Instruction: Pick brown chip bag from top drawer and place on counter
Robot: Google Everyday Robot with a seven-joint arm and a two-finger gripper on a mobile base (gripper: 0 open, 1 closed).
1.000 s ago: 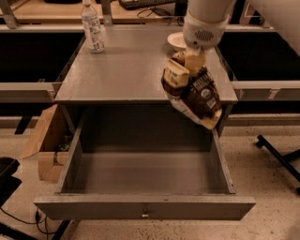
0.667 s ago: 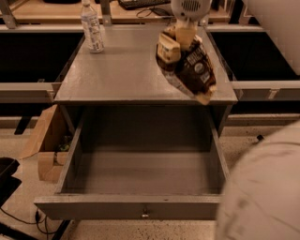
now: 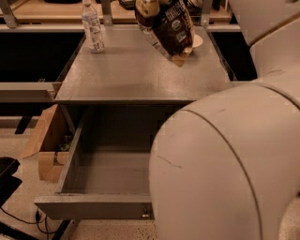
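Looking down across the cabinet, found the gripper [image 3: 149, 6] just out of view past the top edge, above the rear of the counter [image 3: 136, 77], clamped on the upper end of the brown chip bag [image 3: 169, 27]. Saw the bag hanging tilted, lower corner pointing down and to the right, over the counter's rear right part and seemingly just apart from its surface. Noted bare speckled grey across the counter's front and middle, out to a straight front edge and slanting side edges. Found a clear plastic bottle [image 3: 92, 26] standing upright at the rear left corner, well apart from the bag, and a pale bowl [image 3: 197, 41] at the rear right, partly hidden behind the bag's lower corner; could not tell whether touching. Below the front edge, found the top drawer [image 3: 105, 176] pulled out, low left wall and flat front panel in plain sight, grey floor showing inside, small metal knob on the front panel. Could not see the drawer's right half or the counter's front right corner, both hidden behind the robot's own large cream arm shell [image 3: 225, 168] filling the lower right of the view. Spotted an open cardboard box [image 3: 44, 140] on the floor just beside the drawer's left wall, a dark object [image 3: 6, 173] at the left edge, thin cables [image 3: 41, 219] under the drawer's front left corner, and a wooden desk [image 3: 42, 11] behind the counter.
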